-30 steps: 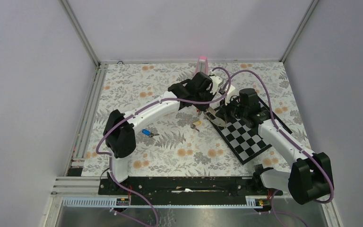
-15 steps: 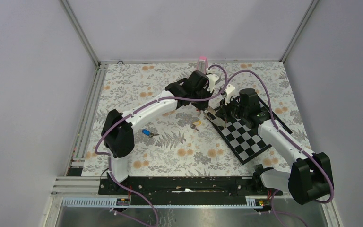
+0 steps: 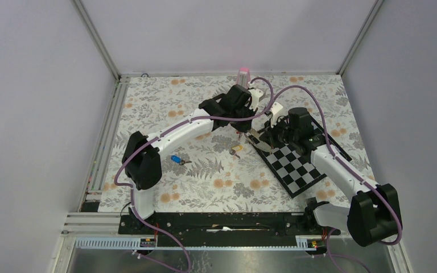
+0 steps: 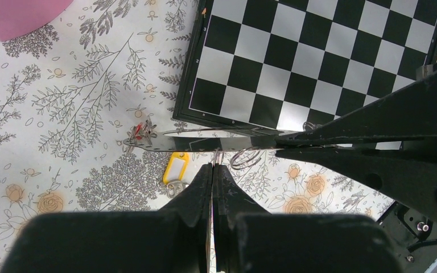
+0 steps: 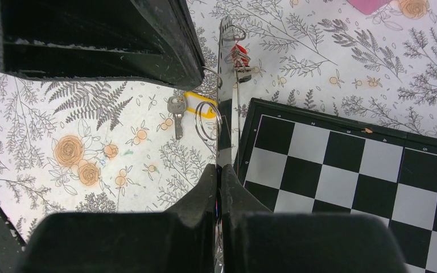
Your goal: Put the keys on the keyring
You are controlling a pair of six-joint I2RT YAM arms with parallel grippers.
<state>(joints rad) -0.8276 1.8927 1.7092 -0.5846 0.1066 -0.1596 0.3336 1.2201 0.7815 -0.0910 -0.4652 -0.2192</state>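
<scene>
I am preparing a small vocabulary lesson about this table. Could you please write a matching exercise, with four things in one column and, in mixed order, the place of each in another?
Things:
1. blue key
2. yellow key
3. keyring
4. pink block

Places:
a. held by the right gripper, jaws closed
b. at the far edge of the cloth
c. on the cloth near the chessboard
d. alone on the cloth beside the left arm

Pairs: 1-d, 2-c, 3-a, 4-b.

We count three keys — one blue key [image 3: 176, 159], one yellow key [image 4: 175, 169] and one red key. There is one keyring strap [image 4: 205, 141], carrying the red key [image 4: 139, 129] and at least two silver rings [image 5: 207, 121]. One checkerboard [image 3: 296, 165], one pink block [image 3: 243, 74], two arms — left arm [image 3: 176, 132], right arm [image 3: 338, 168].
</scene>
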